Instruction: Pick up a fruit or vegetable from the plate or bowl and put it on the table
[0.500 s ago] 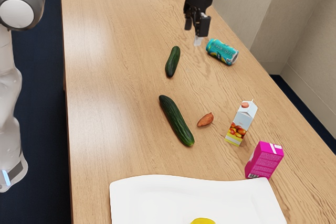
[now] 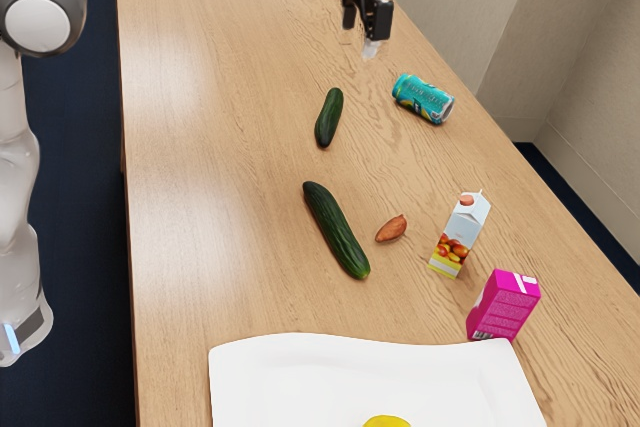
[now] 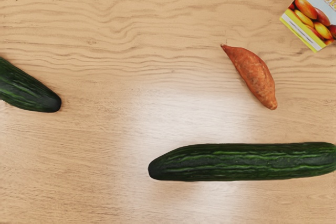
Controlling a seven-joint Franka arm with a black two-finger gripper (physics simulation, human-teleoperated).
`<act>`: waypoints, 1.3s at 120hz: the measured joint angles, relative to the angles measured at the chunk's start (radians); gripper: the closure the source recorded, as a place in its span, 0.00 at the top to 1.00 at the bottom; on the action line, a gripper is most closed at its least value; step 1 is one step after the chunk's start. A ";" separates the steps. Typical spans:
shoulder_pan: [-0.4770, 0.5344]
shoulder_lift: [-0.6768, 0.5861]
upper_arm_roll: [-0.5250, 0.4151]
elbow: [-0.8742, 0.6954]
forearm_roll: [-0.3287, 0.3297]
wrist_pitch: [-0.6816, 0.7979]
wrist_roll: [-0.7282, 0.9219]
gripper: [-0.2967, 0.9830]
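In the exterior view, the large white plate (image 2: 376, 367) spans the lower middle of the frame. On it, at the bottom edge and right of center, lies the task's thing, a yellow piece of produce (image 2: 387, 421), smooth and rounded along its upper side; the frame cuts it off, so its kind cannot be told.

The white arm (image 2: 22, 217) rises at the left edge to a gray-capped joint at upper left, and a link runs rightward out of the top. Right of center at the top, the black gripper (image 2: 359, 45) points downward above the wooden table (image 2: 220, 197), well apart from the plate, its two fingers spread from each other.

Left to right on the table lie the smaller dark cucumber (image 2: 329, 117), above center; the longer cucumber (image 2: 336, 230), slanting mid-frame; and a reddish-brown sweet potato (image 2: 391, 228) just beside it. Farther right come a teal can (image 2: 423, 99) on its side, an upright juice carton (image 2: 459, 235) and a magenta carton (image 2: 503, 305) by the plate's edge. The wrist view shows pale green streaks along the longer cucumber and the sweet potato's tapered ends.
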 joint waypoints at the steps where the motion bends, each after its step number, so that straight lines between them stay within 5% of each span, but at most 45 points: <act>1: 0.002 0.000 -0.001 0.011 0.001 -0.003 0.000 0.77; 15: 0.038 -0.003 -0.016 0.158 0.014 -0.039 -0.002 0.77; 43: 0.291 0.076 -0.266 0.194 0.020 -0.060 -0.005 0.77; 60: 0.062 0.160 -0.360 0.191 0.024 -0.029 -0.005 0.77; 80: 0.007 0.181 -0.376 0.190 0.046 -0.012 -0.005 0.77; 114: -0.266 0.193 -0.377 0.060 0.025 0.058 -0.005 0.77; 136: -0.313 0.141 -0.388 -0.109 -0.007 0.180 -0.006 0.77; 156: -0.375 0.185 -0.388 -0.093 -0.007 0.239 -0.006 0.77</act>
